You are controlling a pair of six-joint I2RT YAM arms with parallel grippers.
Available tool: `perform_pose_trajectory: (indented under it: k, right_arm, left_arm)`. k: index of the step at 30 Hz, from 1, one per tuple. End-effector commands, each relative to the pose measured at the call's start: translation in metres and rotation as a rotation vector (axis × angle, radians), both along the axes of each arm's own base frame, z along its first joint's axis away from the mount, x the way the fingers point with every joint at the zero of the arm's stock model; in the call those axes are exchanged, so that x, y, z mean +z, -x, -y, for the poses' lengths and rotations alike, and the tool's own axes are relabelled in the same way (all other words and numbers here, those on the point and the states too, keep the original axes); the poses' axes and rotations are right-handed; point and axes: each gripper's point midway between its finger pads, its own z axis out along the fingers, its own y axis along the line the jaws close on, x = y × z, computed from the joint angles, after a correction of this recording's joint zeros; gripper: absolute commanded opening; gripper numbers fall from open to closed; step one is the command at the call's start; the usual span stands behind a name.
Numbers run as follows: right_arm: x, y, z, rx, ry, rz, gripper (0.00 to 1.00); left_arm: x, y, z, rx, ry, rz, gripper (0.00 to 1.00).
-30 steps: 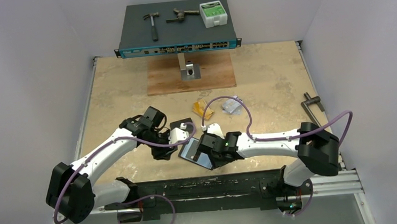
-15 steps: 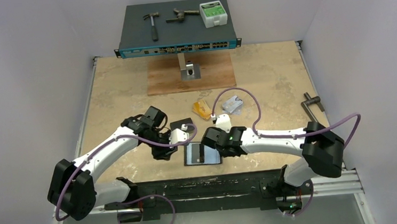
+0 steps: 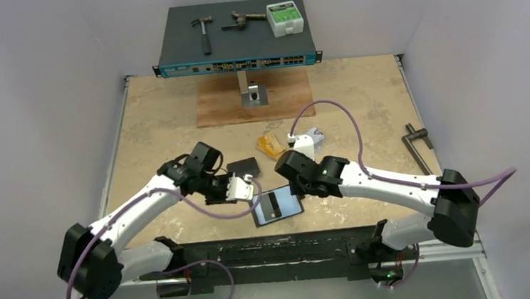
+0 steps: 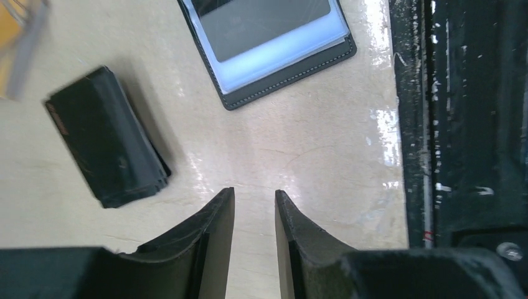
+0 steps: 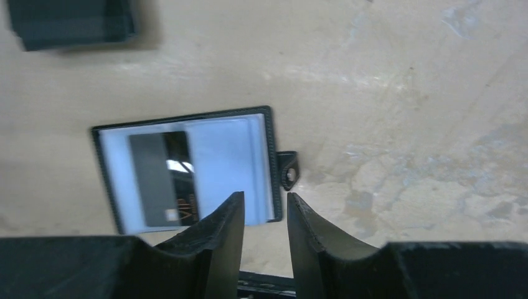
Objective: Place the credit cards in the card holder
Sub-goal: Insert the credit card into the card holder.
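Near the front edge of the table (image 3: 359, 106), the card holder (image 3: 291, 203) lies open and flat, its clear pockets facing up and its snap tab (image 5: 287, 169) sticking out from one side. One card (image 5: 163, 180) sits inside the open holder, looking dark through the plastic. The right jaws hang above the holder, parted by a narrow gap with nothing between them. The left jaws hover just beside the holder's other side, over bare table, also a little apart and holding nothing. Just behind them a plain black pouch (image 3: 243, 167) lies closed. Further back, the gold-orange card (image 3: 269, 146) rests on the table, and the silver-grey card (image 3: 314, 135) lies near it, partly hidden by the right wrist. Neither card is touched by an arm. At the far end a network switch (image 3: 236, 44) carries a hammer (image 3: 203, 33) and a small white-and-green box (image 3: 285, 18)
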Motion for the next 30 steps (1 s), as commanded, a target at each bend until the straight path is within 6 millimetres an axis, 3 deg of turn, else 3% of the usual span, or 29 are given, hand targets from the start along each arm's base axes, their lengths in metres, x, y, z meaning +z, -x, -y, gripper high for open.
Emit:
perform_pose_trajectory:
  k: [1, 4, 7, 14, 30]
  right_arm:
    - [0.033, 0.0, -0.048, 0.073, -0.242, 0.008, 0.29]
    - [0.023, 0.004, -0.069, 0.123, -0.313, -0.025, 0.27]
    - [0.01, 0.012, -0.087, 0.182, -0.37, -0.076, 0.23]
    - [-0.016, -0.002, -0.09, 0.207, -0.435, -0.125, 0.08]
    - [-0.05, 0.002, -0.09, 0.267, -0.522, -0.24, 0.23]
  left_arm:
    - [0.021, -0.004, 0.017, -0.259, 0.149, 0.315, 0.28]
    - [0.026, 0.003, 0.031, -0.362, 0.255, 0.462, 0.27]
    - [0.018, 0.02, 0.041, -0.485, 0.326, 0.57, 0.26]
    - [-0.002, 0.054, 0.051, -0.703, 0.408, 0.661, 0.27]
    - [-0.037, 0.055, 0.066, -0.758, 0.395, 0.632, 0.23]
